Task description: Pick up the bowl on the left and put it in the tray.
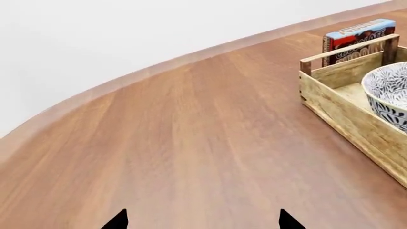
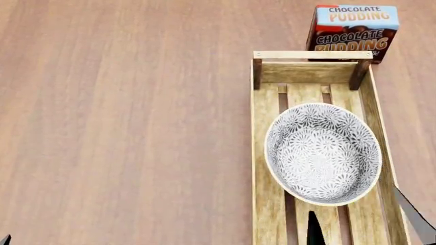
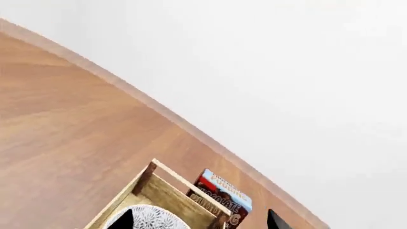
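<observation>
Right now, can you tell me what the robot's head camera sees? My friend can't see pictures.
A patterned grey-and-white bowl sits inside a long wooden tray on a brown wooden table. A chocolate pudding box stands just past the tray's far end. Dark tips of the right gripper poke in at the picture's near edge by the bowl.

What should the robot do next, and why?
Probably lift the right pincer up and away. The bowl already sits inside the tray, and the pincer looks open with fingertips apart near the rim, so nothing seems left to carry.
</observation>
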Robot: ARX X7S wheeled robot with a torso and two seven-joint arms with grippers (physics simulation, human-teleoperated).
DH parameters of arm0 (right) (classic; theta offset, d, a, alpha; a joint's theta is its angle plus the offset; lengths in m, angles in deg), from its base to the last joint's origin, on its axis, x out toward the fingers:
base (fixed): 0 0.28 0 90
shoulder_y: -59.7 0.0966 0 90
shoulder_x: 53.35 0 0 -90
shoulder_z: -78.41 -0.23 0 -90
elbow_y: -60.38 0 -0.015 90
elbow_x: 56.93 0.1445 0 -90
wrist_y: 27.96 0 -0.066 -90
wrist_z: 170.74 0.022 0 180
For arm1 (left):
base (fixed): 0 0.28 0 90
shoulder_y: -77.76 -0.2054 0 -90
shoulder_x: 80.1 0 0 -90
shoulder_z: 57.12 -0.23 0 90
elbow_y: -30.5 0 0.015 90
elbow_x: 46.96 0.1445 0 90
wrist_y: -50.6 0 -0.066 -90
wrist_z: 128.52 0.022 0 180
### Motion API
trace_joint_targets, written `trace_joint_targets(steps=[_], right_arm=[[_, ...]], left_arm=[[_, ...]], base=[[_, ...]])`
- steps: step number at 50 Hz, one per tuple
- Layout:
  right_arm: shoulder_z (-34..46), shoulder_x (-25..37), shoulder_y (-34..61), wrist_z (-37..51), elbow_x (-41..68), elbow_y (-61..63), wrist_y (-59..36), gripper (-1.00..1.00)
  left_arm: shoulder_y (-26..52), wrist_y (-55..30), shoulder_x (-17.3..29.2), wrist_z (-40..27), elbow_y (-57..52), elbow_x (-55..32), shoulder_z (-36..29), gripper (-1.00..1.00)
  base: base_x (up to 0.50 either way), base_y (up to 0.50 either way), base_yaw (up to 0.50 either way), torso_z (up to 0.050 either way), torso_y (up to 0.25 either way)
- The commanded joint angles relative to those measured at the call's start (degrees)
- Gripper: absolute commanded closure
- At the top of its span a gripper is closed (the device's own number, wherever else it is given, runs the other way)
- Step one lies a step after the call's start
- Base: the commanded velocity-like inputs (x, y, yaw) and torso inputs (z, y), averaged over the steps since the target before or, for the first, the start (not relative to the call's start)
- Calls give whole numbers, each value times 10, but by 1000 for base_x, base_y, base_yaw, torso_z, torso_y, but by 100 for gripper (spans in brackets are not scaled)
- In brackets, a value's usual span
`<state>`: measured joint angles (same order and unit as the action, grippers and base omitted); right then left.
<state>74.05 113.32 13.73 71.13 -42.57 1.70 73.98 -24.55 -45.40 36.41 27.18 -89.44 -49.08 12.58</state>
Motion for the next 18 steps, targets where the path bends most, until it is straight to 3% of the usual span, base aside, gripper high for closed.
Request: trace_joint_targets(steps=[1,4,7,10,11,12,14,18], right_arm=[[37,-108,-141,187,-98,-205,353,-100],[41,-201,-172,178,-72,-356,479,-100],[-216,-345,-430,-79,75,-437,480,-100],[-474,-456,-513,-337,156,-511,480,-100],[-498,-468,-512,-423,218,-524,478,-100],[-517,-482,-515,-509,211,-536,479,-100],[-559,-509,-525,-560,156,-552,479,-100],[-580,-570,-511,-687,226,-633,477,-100]], left_arm=[[5,88,-19,12,102,-33,43,-100],[12,114,-23,17,143,-43,47,-100],[20,179,-30,0,208,-6,51,-100],[33,202,-35,14,256,-26,49,-100],[38,231,-38,13,290,-7,42,-100],[41,247,-40,7,306,11,38,-100],[47,288,-44,0,342,32,32,-100],[82,335,-61,40,442,-4,13,-100]], base=[[0,0,0,0,0],[0,0,0,0,0],[0,0,0,0,0],[0,0,0,0,0],[0,0,0,0,0],[0,0,0,0,0],[0,0,0,0,0],[0,0,0,0,0]])
